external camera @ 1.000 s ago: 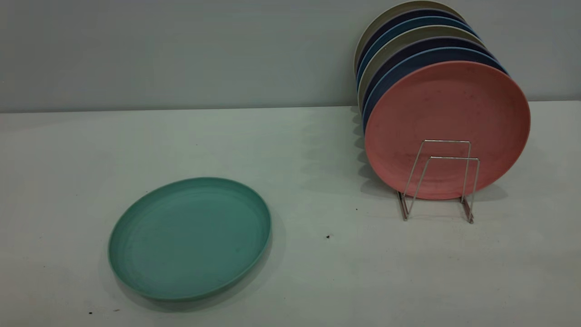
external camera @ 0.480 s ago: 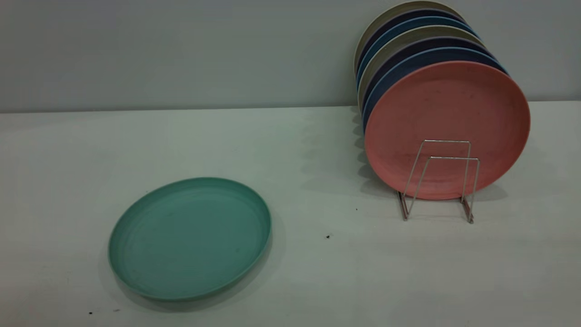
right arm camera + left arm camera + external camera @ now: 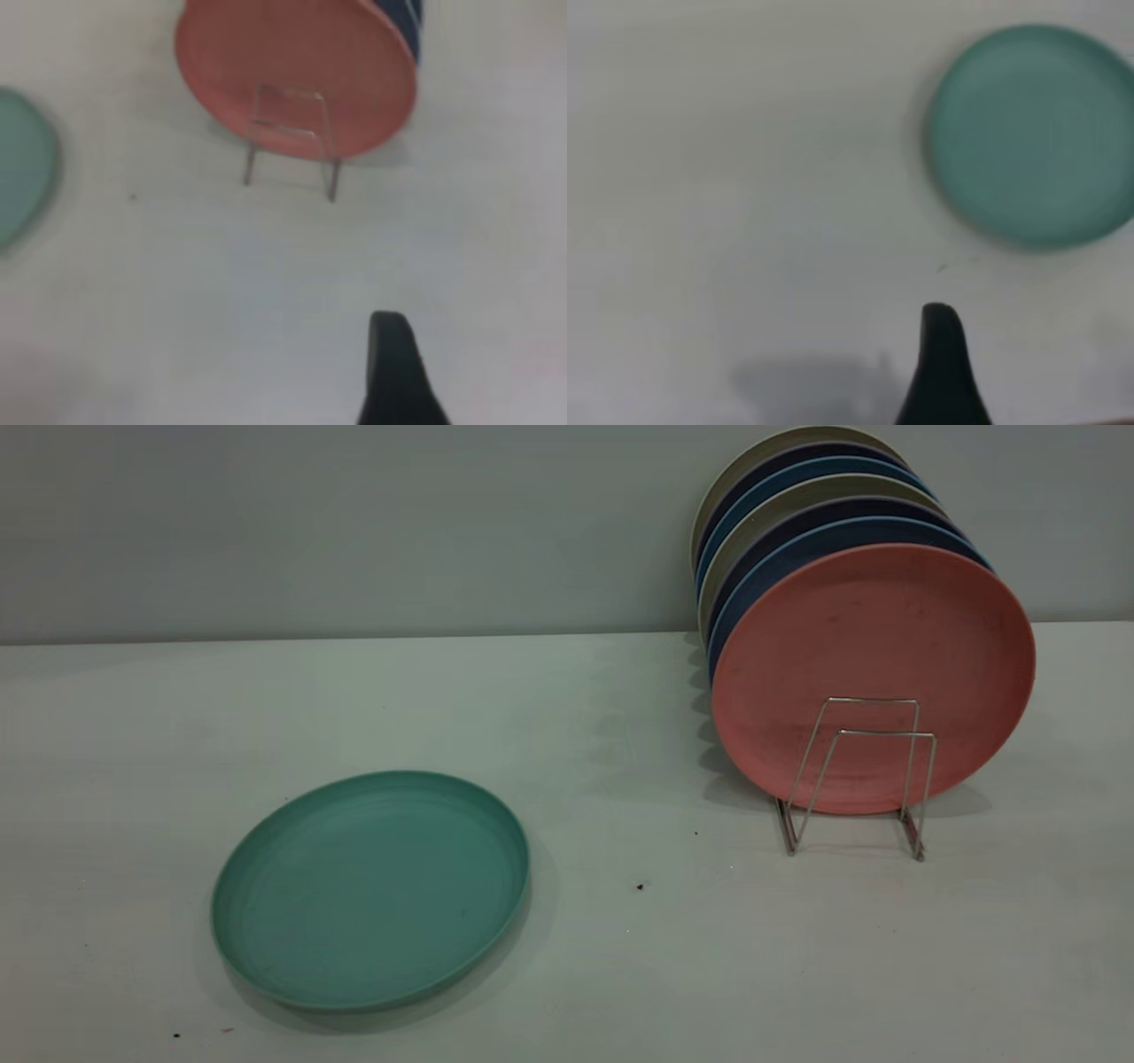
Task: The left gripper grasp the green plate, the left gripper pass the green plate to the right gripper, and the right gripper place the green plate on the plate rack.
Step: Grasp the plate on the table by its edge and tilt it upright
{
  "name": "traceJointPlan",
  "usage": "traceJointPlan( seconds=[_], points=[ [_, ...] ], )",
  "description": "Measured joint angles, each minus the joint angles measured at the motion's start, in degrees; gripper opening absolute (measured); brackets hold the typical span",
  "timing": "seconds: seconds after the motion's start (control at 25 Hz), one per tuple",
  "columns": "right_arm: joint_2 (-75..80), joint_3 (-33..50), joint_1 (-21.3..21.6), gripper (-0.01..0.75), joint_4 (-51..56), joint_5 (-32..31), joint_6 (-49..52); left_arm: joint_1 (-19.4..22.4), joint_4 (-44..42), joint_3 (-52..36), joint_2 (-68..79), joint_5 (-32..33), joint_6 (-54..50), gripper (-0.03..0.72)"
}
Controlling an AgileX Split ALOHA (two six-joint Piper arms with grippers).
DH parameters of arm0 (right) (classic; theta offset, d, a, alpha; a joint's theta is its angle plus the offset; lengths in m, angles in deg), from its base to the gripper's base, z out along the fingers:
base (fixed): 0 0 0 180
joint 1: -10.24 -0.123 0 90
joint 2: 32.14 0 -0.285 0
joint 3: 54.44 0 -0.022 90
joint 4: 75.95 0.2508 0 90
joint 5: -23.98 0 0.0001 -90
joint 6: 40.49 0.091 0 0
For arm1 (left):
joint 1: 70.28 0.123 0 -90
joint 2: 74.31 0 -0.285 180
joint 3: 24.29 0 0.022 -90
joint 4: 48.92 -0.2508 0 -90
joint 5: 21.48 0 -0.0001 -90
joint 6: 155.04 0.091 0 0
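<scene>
The green plate [image 3: 370, 890] lies flat on the table at the front left. It also shows in the left wrist view [image 3: 1032, 133] and at the edge of the right wrist view [image 3: 22, 168]. The plate rack [image 3: 864, 779] stands at the right with its two front wire loops bare. Neither gripper shows in the exterior view. The left gripper [image 3: 942, 319] shows as one black wedge tip above bare table, well apart from the green plate, and holds nothing. The right gripper [image 3: 390, 328] shows as one black wedge tip above bare table in front of the rack [image 3: 291, 142], and holds nothing.
A pink plate [image 3: 873, 655] stands upright in the rack, with several blue, dark and beige plates [image 3: 797, 505] stacked behind it toward the back wall. White table [image 3: 620, 974] lies between the green plate and the rack.
</scene>
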Motion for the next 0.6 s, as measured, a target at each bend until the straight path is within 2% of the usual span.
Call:
traceJointPlan(
  seconds=[0.08, 0.28, 0.4, 0.6],
  points=[
    [4.77, -0.77, 0.0, 0.494, 3.42, 3.91, -3.85, 0.0, 2.22, 2.38, 6.09, -2.42, 0.6, 0.582],
    [18.43, -3.76, -1.46, 0.483, 17.74, 8.8, -18.82, 0.0, 5.88, 8.53, 22.08, -5.08, 1.48, 0.561],
    [26.81, -5.64, -6.59, 0.479, 25.43, 11.59, -26.75, 0.0, 6.26, 11.7, 30.85, -6.11, 2.4, 0.552],
    [38.93, -8.7, -17.13, 0.479, 33.0, 16.11, -32.25, 0.52, 6.6, 15.69, 44.2, -6.92, 4.24, 0.548]
  ],
)
